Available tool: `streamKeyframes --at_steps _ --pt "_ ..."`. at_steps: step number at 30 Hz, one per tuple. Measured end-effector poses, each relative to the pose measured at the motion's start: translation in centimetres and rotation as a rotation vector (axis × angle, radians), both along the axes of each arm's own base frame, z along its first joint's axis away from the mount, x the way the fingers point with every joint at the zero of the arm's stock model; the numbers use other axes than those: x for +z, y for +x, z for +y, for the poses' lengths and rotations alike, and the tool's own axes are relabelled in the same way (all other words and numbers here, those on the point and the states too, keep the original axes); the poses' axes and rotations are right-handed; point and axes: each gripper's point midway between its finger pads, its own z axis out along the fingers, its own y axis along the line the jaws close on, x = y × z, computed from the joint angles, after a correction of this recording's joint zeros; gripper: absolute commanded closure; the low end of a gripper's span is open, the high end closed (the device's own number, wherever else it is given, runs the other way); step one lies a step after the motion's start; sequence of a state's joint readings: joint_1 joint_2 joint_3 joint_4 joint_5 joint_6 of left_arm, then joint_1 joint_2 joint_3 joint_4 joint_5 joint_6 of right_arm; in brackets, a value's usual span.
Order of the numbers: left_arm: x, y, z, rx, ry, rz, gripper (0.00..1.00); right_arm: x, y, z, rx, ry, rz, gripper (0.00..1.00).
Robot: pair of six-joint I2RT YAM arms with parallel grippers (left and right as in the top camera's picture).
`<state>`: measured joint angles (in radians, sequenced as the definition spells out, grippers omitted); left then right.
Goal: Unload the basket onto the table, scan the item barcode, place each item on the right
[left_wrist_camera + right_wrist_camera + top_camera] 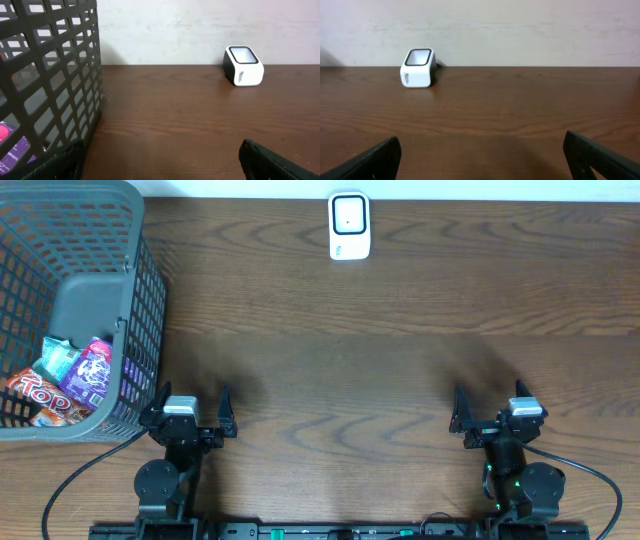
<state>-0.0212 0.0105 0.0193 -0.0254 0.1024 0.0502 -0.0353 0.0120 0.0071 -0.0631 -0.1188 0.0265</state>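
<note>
Snack packets inside basket, just left of wide-open left gripper

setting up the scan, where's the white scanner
Overhead view: the small white box-shaped scanner stands at the far middle of the brown wooden table, right of the grey plastic basket.

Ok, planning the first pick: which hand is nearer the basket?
Left. The left hand sits just beside the near corner of the basket; the right hand is far off across the table, on the opposite side.
</note>
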Motion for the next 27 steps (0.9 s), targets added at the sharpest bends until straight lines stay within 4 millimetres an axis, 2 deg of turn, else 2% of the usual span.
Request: streamKeyframes --at_steps 6,11,14,18,21,24,25,27 --pt "0.3 0.0 -0.5 -0.027 -0.02 -0.011 0.02 0.0 0.0 0.0 0.0 0.0 0.0 0.01" --pt "0.9 -0.8 -4.2 -0.239 -0.151 -0.01 0.02 0.0 0.0 0.0 0.0 0.0 0.0 0.01" --pt "2.0 -1.6 -6.5 -0.382 -0.226 -0.029 0.02 0.0 0.0 0.0 0.0 0.0 0.0 0.01" --pt "5.7 -3.1 -8.6 -0.545 -0.284 -0.153 0.02 0.0 0.0 0.0 0.0 0.0 0.0 0.01" --pt "10.8 -5.6 -9.7 -0.666 -0.247 -0.372 0.02 0.0 0.0 0.0 0.0 0.0 0.0 0.01" --pt "15.5 -9.0 -10.2 -0.744 -0.176 -0.62 0.02 0.0 0.0 0.0 0.0 0.0 0.0 0.01" --pt "16.7 -10.2 -10.2 -0.757 -0.153 -0.694 0.02 0.0 0.0 0.0 0.0 0.0 0.0 0.01" --pt "17.9 -11.2 -10.0 -0.759 -0.138 -0.76 0.02 0.0 0.0 0.0 0.0 0.0 0.0 0.01"
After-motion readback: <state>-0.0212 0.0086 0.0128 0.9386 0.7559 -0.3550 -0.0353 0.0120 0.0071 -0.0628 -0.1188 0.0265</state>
